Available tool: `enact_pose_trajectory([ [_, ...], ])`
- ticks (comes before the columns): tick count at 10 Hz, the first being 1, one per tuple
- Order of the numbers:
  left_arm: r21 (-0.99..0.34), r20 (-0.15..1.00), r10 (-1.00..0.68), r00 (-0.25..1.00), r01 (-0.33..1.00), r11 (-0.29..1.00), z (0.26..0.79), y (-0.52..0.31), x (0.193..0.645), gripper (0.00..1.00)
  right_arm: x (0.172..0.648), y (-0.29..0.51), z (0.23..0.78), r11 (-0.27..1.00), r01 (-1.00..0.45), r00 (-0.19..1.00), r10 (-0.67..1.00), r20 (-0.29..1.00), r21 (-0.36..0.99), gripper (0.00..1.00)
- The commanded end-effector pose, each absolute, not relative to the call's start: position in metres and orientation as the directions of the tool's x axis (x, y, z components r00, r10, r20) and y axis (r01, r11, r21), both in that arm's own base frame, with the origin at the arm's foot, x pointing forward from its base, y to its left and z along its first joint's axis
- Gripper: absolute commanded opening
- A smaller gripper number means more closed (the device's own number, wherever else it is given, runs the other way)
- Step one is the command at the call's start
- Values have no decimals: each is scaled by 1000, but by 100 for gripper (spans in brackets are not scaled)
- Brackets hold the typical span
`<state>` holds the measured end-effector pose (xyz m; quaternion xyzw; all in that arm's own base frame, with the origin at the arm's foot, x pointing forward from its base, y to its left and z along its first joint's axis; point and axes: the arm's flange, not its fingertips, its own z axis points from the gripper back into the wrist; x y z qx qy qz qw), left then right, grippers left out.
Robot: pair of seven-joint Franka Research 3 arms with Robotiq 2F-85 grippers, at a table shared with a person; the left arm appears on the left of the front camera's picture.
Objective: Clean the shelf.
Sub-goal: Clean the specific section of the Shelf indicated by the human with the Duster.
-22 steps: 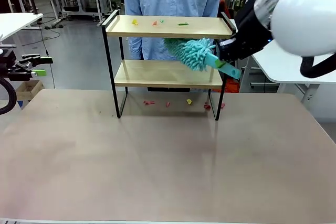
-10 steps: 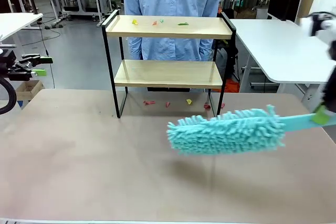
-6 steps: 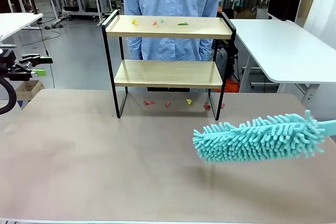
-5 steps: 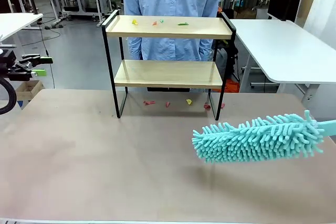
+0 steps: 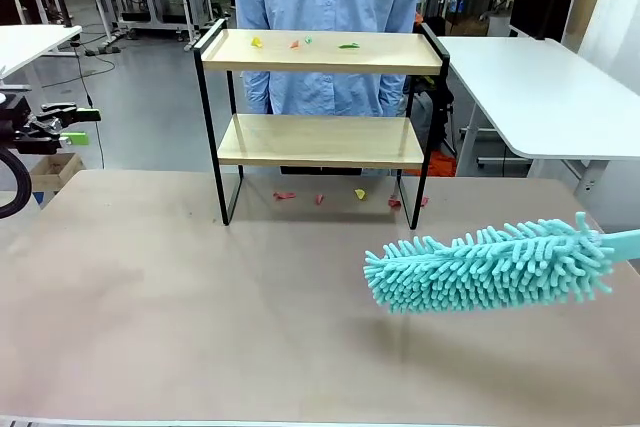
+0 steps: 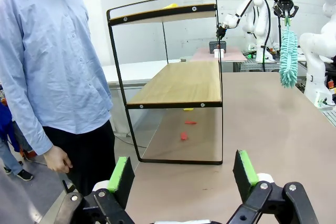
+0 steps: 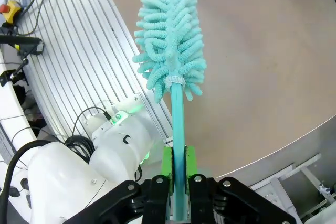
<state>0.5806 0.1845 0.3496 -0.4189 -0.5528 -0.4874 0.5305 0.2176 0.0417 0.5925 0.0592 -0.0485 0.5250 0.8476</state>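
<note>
At the far left, the left tool (image 5: 84, 125) is spread wide, holding nothing. The shelf (image 5: 320, 142) stands in the upper middle on the desk (image 5: 200, 297), with small coloured bits (image 5: 300, 43) on its top board. At the lower right, a fluffy duster (image 5: 490, 269) hangs over the desk; the right tool (image 7: 177, 163) pinches its handle.

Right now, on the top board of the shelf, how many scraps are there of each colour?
Top board of the shelf:
yellow scrap: 1
orange-red scrap: 1
green scraps: 2
Total: 4
</note>
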Motion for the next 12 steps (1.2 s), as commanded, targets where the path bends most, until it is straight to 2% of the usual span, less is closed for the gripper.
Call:
enact_pose_trajectory([
  [1,105,994,-56,-96,979,172,352,183,580,100,218,46,594,455,-889,457,875,159,52,12],
  [12,105,994,-56,-96,979,172,352,183,580,100,218,46,594,455,-889,457,875,159,52,12],
])
